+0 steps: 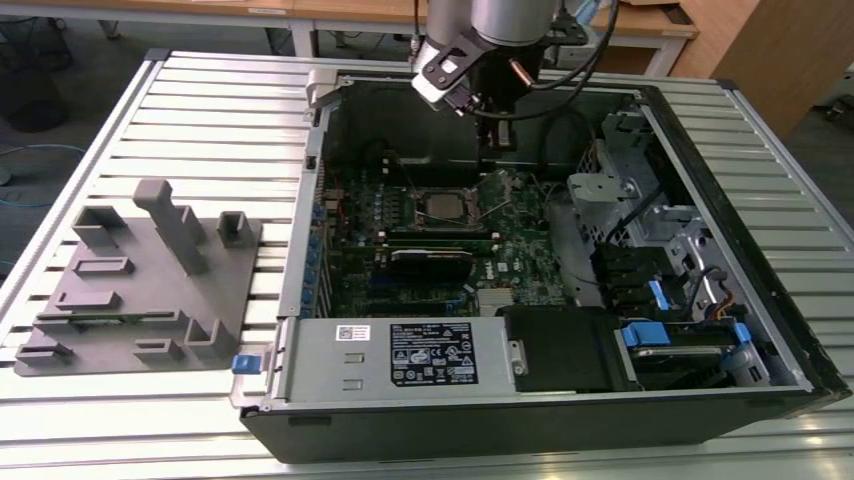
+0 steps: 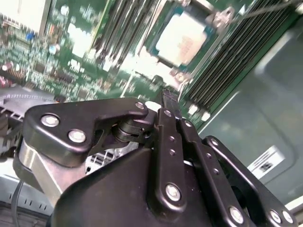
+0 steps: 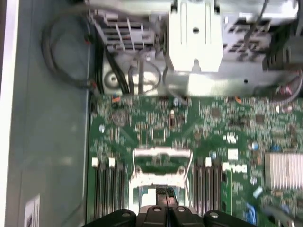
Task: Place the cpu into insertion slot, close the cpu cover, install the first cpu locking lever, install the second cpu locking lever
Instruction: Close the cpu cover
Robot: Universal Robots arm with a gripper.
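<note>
The open computer case [image 1: 747, 330] lies on a slatted table. On its green board sits the insertion slot [image 1: 447, 205], square with a silver rim. The cpu [image 2: 183, 39] rests in the slot, its pale metal top facing up. In the first wrist view a silver frame, the cpu cover [image 3: 160, 154], stands beside it; I cannot tell whether it lies flat. A thin wire locking lever [image 2: 270, 7] sticks out past the socket. My gripper [image 1: 497, 143] hangs above the board just beyond the slot, its black fingers [image 2: 173, 127] pressed together, shut, holding nothing. Its tip [image 3: 165, 193] is clear of the socket's edge.
A grey fixture block [image 1: 134, 280] stands on the table at the exterior view's left. Inside the case are a power supply box [image 1: 400, 350], a drive cage [image 1: 667, 230], long memory slots [image 3: 106, 189], a finned heat sink [image 3: 284, 170] and black cables [image 3: 61, 56].
</note>
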